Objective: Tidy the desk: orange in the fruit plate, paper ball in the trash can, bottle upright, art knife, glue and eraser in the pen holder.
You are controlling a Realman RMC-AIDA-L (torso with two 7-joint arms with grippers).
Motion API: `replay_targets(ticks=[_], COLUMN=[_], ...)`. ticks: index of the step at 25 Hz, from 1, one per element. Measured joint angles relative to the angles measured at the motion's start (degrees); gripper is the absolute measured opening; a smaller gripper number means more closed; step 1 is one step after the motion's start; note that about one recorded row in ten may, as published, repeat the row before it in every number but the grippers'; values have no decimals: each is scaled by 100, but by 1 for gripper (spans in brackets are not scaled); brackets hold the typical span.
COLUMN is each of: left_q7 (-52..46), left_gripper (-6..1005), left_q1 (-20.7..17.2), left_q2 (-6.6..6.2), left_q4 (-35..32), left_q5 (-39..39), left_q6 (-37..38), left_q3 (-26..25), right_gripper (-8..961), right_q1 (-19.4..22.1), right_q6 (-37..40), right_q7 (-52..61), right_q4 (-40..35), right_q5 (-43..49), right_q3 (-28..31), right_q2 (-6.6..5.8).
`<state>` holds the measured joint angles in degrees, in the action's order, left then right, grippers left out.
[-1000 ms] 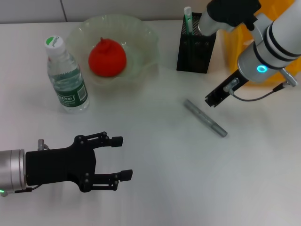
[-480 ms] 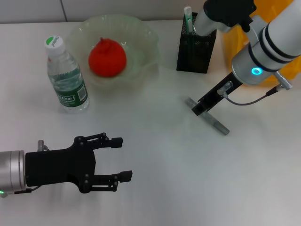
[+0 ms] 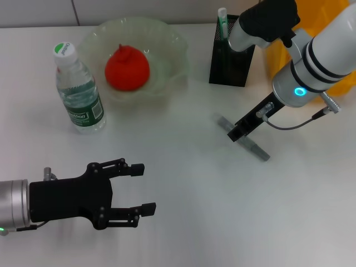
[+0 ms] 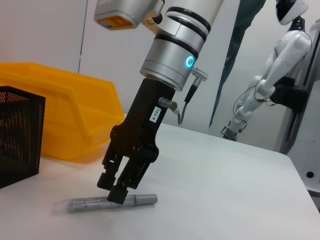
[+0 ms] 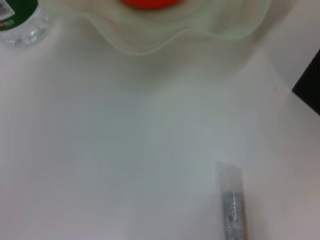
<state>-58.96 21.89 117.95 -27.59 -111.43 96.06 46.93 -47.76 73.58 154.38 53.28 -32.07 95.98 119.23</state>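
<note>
The grey glue [image 3: 247,142] lies flat on the white desk [image 3: 183,183]. My right gripper [image 3: 236,132] hangs directly over its middle, and in the left wrist view the fingertips [image 4: 119,194] stand slightly apart and straddle the glue [image 4: 112,202]. The orange [image 3: 127,68] rests in the fruit plate [image 3: 173,44]. The bottle [image 3: 78,92] stands upright beside it. The art knife [image 3: 222,21] pokes out of the black pen holder [image 3: 231,58]. The yellow trash can [image 3: 325,16] is behind my right arm. My left gripper [image 3: 142,187] rests open, low at the left. Paper ball and eraser are out of view.
The right wrist view shows the glue [image 5: 233,205] below, the fruit plate rim [image 5: 165,44] and the bottle [image 5: 20,20] farther off. In the left wrist view the trash can [image 4: 75,120] stands beside the pen holder [image 4: 17,135].
My right gripper has come down a little over the glue and opened partway. The left arm and everything else have stayed put.
</note>
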Motion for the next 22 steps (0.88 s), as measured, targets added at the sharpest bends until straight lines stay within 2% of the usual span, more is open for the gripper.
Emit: replay_targets(ticks=[2,7,22], left_q7=[0,-2,11], left_gripper=[847,847,847], left_q1=[0,-1,-10], left_q2=[0,0,0], left_q4=[0,0,0], left_q5=[-1,-3,-27], left_q6=[0,2,53], left_q3=[0,0,0], right_gripper=[454,292,263], right_q1=[9,32,33], right_q6=[-11,-74,-183], right_q7=[-5,-12,-13], right_q4=[-13,-97,-151], right_q5=[0,0,-4], right_q3=[-1,-64,-288], right_q2=[4,11,12])
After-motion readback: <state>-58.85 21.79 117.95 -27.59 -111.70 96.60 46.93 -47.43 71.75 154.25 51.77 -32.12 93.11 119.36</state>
